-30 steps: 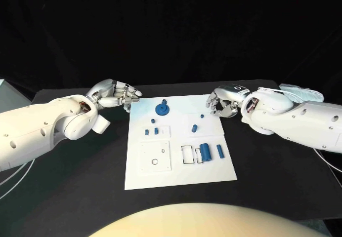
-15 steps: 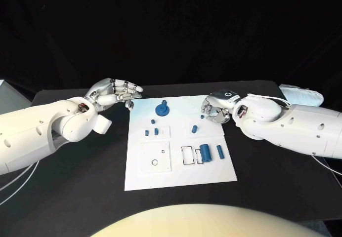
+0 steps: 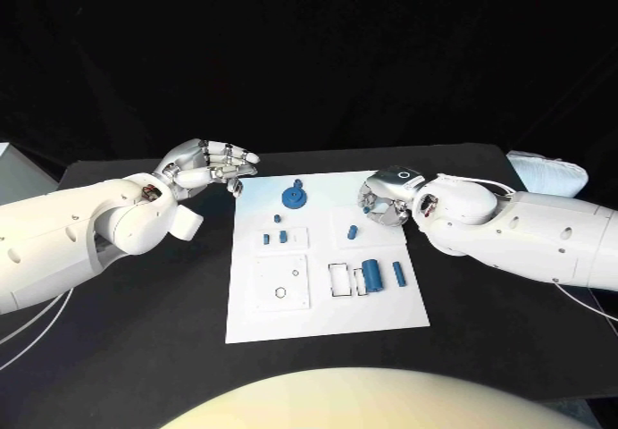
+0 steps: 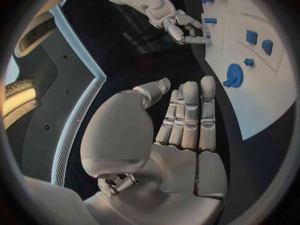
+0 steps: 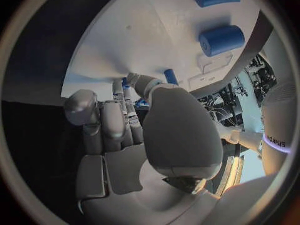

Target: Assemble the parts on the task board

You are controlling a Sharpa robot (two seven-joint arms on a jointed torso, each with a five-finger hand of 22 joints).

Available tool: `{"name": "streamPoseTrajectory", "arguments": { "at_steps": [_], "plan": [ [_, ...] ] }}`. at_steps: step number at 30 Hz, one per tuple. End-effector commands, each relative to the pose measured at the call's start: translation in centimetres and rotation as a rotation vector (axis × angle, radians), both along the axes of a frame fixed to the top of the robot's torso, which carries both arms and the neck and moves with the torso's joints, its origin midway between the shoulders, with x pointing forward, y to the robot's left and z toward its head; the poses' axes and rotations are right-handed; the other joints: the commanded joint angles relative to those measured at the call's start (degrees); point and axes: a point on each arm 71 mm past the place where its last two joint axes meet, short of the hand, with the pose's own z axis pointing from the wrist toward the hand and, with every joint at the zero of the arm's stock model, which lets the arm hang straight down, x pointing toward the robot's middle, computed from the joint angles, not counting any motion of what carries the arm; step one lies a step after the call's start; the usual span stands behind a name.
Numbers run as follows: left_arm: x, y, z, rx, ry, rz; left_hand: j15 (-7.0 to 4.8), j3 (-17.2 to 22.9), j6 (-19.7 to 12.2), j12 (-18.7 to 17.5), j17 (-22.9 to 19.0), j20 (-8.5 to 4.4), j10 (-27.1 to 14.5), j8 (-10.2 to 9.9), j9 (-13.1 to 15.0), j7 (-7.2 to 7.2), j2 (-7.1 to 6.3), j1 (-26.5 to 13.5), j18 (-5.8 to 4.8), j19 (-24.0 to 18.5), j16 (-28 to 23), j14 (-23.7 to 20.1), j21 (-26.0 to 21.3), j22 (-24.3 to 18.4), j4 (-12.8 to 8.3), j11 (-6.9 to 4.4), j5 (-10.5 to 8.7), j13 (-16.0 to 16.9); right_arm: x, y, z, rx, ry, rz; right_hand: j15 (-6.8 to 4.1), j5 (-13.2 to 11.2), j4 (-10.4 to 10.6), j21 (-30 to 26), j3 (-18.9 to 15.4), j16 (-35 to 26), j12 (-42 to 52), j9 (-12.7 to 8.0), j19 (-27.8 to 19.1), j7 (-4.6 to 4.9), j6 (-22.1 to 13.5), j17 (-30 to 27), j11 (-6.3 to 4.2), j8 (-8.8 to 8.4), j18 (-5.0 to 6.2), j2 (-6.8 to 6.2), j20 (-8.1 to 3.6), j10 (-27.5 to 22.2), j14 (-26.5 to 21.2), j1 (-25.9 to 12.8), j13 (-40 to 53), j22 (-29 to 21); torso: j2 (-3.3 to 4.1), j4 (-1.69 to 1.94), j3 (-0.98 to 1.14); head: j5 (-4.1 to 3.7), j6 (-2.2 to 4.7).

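Note:
The white task board (image 3: 329,313) lies mid-table with a blue gear (image 3: 295,196), small blue pegs (image 3: 267,239), a blue peg (image 3: 352,232), a thick blue cylinder (image 3: 371,273) and a blue bar (image 3: 396,273). My right hand (image 3: 384,198) is bent down over the board's far right part, its fingertips (image 5: 119,87) at a small blue peg (image 5: 127,82); whether they pinch it is unclear. My left hand (image 3: 206,165) hovers off the board's far left corner, fingers apart (image 4: 187,115), holding nothing. The left wrist view shows the gear (image 4: 234,75) and the right hand (image 4: 181,27).
A raised white square plate (image 3: 279,283) and a white rectangular frame (image 3: 338,279) sit on the board's near half. A white object (image 3: 544,168) lies at the table's far right edge. Black table surrounds the board.
My right hand has moved left from the table onto the board's far right part and now covers the small peg there. The left hand has barely shifted.

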Motion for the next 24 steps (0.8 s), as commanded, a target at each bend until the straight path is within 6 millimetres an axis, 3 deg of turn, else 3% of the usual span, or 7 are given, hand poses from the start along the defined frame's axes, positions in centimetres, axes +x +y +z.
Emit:
{"name": "streamPoseTrajectory", "arguments": {
  "at_steps": [1, 13, 24],
  "plan": [
    [-0.1, -0.2, 0.1, -0.016, 0.001, -0.013, 0.02, -0.3, -0.3, 0.2, 0.1, -0.12, -0.2, 0.3, 0.0, -0.14, 0.31, 0.1, 0.22, 0.4, 0.1, 0.0, 0.2, 0.0, 0.0, -0.23, 0.07, 0.1, -0.1, 0.2, -0.2, -0.016, 0.003, 0.005, 0.40, 0.5, 0.1, 0.5, 0.4, 0.4, 0.0, 0.2, 0.3, -0.05, 0.7, 0.2, 0.01, 0.45, -0.89, 0.12, 0.20, -0.1, 1.9, 0.3, 0.0, 0.5, -0.03, 0.02, 0.01, 0.05, -0.02],
    [-0.1, -0.2, 0.0, -0.011, 0.007, -0.016, 0.02, -0.3, -0.3, 0.2, 0.1, -0.13, -0.3, 0.3, 0.0, -0.09, 0.31, 0.1, 0.22, 0.5, 0.1, 0.0, 0.2, 0.0, 0.0, -0.21, 0.07, 0.1, 0.0, 0.5, -1.1, -0.025, 0.024, -0.003, 0.04, 0.2, -0.2, 1.6, 2.1, 1.5, 0.2, 1.1, 0.3, -0.57, 2.3, 0.5, -0.46, 1.54, -0.98, 1.71, 0.17, 1.2, 1.6, 0.6, 0.2, 2.0, -0.02, -0.01, 0.01, 0.11, -0.02],
    [-0.1, -0.3, 0.0, -0.008, 0.009, -0.018, 0.04, -0.5, -0.4, 0.2, 0.1, -0.15, -0.5, 0.4, -0.1, -0.04, 0.29, 0.3, 0.19, 0.7, 0.1, 0.0, 0.3, 0.0, -0.1, -0.15, 0.07, 0.0, -0.1, 0.8, -1.6, -0.043, 0.022, -0.020, -0.69, 0.5, -2.3, 5.3, 4.4, 4.1, 0.3, 3.2, 1.5, -1.39, 4.2, 2.7, -1.28, 3.83, -1.67, 4.98, -0.36, 3.3, 1.9, 1.9, 0.3, 6.6, -0.09, -0.04, -0.01, 0.01, -0.02]
  ]
}}
